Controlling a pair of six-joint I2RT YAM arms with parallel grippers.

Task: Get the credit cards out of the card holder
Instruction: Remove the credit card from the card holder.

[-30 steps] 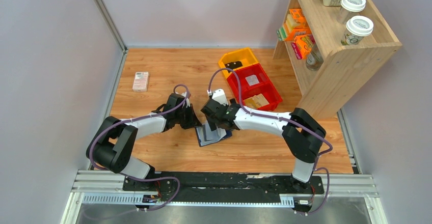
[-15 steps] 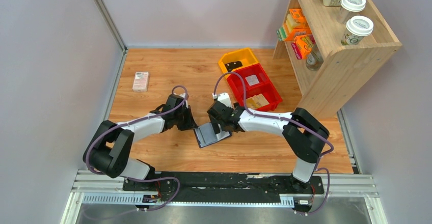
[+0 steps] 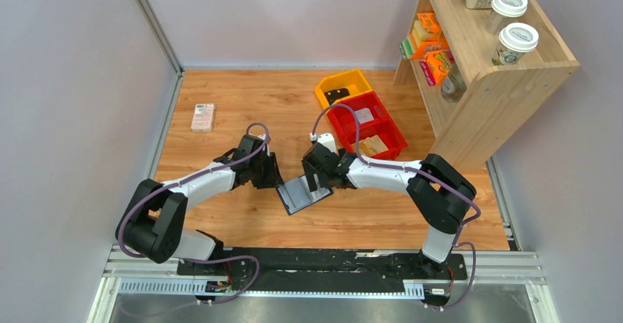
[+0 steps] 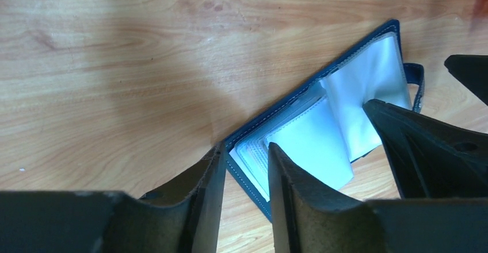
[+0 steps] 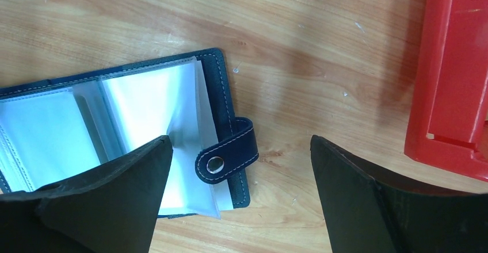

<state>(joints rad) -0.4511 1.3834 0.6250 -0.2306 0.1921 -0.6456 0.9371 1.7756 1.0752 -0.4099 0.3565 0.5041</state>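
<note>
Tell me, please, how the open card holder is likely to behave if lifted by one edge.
Probably floppy: the card holder lies spread open, its clear sleeves fanning loosely, so it would likely fold or sag. Thin and flat, it seems light and may slide on the smooth table.

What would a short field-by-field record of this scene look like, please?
surface: light wooden table
object: dark navy-blue folding card holder, lying open on the table, pale pockets facing up
fastening: navy snap tab, undone, lying across the cover's edge
credit cards: none seen outside the holder; what the pockets hold cannot be told
left arm: left gripper, jaws slightly apart, over the holder's corner
right arm: right gripper, jaws wide open above the snap tab, holding nothing
</note>
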